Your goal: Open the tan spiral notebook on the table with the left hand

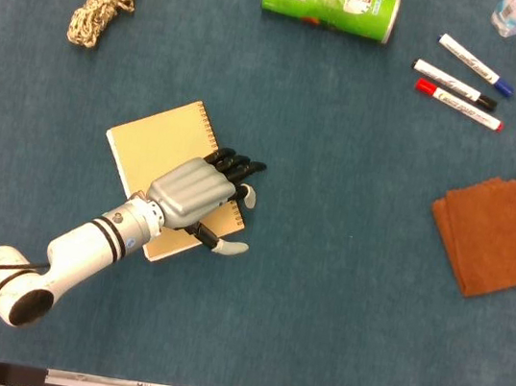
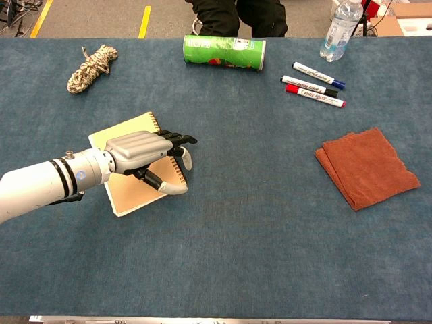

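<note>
One task: open the notebook [image 1: 160,144], closed, left of centre.
My left hand [image 1: 192,193]: over its spiral edge, fingers spread, grasping nothing.
Risk: my fingertips slide off the cover, pushing the notebook instead.

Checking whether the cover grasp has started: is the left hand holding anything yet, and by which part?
It holds nothing yet. The left hand lies over the spiral edge of the tan spiral notebook, fingers reaching past it; a grip isn't visible.
</note>
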You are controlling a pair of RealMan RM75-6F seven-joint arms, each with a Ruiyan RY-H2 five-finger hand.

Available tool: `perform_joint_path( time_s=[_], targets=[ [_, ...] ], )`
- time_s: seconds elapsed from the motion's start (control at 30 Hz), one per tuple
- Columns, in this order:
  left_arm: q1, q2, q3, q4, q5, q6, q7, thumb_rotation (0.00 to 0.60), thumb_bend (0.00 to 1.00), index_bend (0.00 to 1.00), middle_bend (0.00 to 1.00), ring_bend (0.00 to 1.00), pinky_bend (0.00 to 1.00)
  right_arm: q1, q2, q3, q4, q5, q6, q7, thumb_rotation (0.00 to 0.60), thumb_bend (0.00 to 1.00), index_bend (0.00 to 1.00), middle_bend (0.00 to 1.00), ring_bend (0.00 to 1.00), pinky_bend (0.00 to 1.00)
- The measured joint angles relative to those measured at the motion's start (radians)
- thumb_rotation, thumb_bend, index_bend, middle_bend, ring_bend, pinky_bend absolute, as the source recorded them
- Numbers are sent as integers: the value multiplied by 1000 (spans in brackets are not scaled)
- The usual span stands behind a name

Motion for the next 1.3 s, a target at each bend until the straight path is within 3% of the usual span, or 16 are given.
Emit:
perform_joint_path(
  time_s=[0.43,1.0,1.03,1.07,1.17,1.2,1.3],
  targets=[
    [10,7,25,8,-2,10,17,186,154,283,0,0,0,-3,-6,2,10,4,0,9,600,188,442,361,256,330],
    [63,169,105,-82,76,61,-6,185,154,290,0,0,0,8,-9,4,-5,-8,-4,-4,600,188,442,361,256,330],
    [66,177,107,-89,84,68,-11,196,154,289,0,0,0,8,-8,4,-6,-8,-3,-6,600,189,442,361,255,330],
    [70,185,110,-96,97,78,-20,252,154,285,0,0,0,8,-8,4,-9,-9,-2,-7,600,189,442,361,255,330],
    [77,204,117,-107,138,105,-36,507,154,256,0,0,0,9,-7,3,-14,-13,-2,-11,600,188,442,361,255,330],
    [79,209,118,-109,153,115,-42,561,153,251,0,0,0,9,-7,3,-15,-15,-1,-12,600,188,442,361,256,330],
    [85,224,124,-105,212,157,-73,600,153,251,0,0,0,10,-6,3,-22,-19,2,-15,600,188,442,361,256,330]
  ],
)
